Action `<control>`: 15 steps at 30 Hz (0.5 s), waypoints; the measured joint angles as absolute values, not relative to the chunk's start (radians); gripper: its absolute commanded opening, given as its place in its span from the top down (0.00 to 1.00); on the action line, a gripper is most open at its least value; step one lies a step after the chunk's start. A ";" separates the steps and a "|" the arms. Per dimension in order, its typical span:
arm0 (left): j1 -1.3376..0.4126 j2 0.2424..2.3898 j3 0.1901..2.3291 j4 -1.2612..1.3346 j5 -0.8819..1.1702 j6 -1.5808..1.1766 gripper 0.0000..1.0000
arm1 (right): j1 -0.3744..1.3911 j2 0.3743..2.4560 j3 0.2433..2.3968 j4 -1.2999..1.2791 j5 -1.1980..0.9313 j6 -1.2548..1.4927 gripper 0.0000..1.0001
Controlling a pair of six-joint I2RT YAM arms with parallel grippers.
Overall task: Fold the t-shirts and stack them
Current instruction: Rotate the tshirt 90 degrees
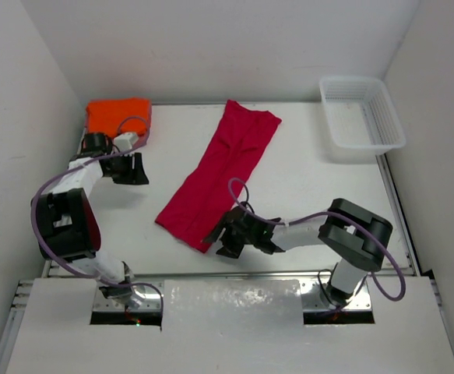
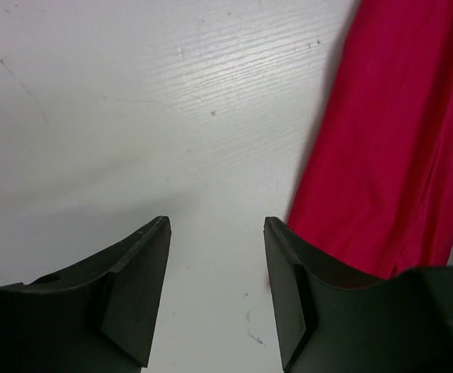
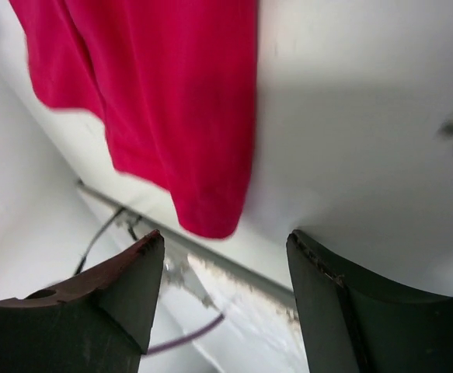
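A crimson t-shirt (image 1: pixel 220 173) lies as a long folded strip, slanting from the back middle of the table toward the front. An orange t-shirt (image 1: pixel 117 115) sits folded in the back left corner. My left gripper (image 1: pixel 131 169) hovers just in front of the orange one, open with only bare table between its fingers (image 2: pixel 217 224); the crimson cloth (image 2: pixel 397 140) shows off to its right. My right gripper (image 1: pixel 222 238) is at the crimson strip's near corner. It is open (image 3: pixel 225 237), and the cloth's corner (image 3: pixel 210 217) lies just beyond the fingertips, not between them.
A white mesh basket (image 1: pixel 360 113) stands at the back right corner. White walls close in the table on three sides. A metal rail (image 1: pixel 234 274) runs along the front edge, right by my right gripper. Purple cables loop from both arms.
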State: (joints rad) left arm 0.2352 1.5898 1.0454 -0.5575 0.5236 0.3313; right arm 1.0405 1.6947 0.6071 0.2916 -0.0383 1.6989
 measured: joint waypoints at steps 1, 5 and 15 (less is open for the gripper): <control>0.235 1.586 1.045 -0.558 0.524 0.331 0.51 | 1.032 1.691 0.611 0.278 -0.024 1.694 0.37; 0.235 1.574 1.045 -0.558 0.524 0.331 0.51 | 1.011 1.719 0.663 0.242 0.017 1.671 0.42; 0.235 1.565 1.045 -0.565 0.522 0.335 0.51 | 1.010 1.779 0.690 0.292 0.011 1.664 0.75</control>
State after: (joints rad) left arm 0.2352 1.5646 1.0451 -0.5652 0.5224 0.3347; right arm 1.0096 1.7786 0.6899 0.2916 0.0109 1.6638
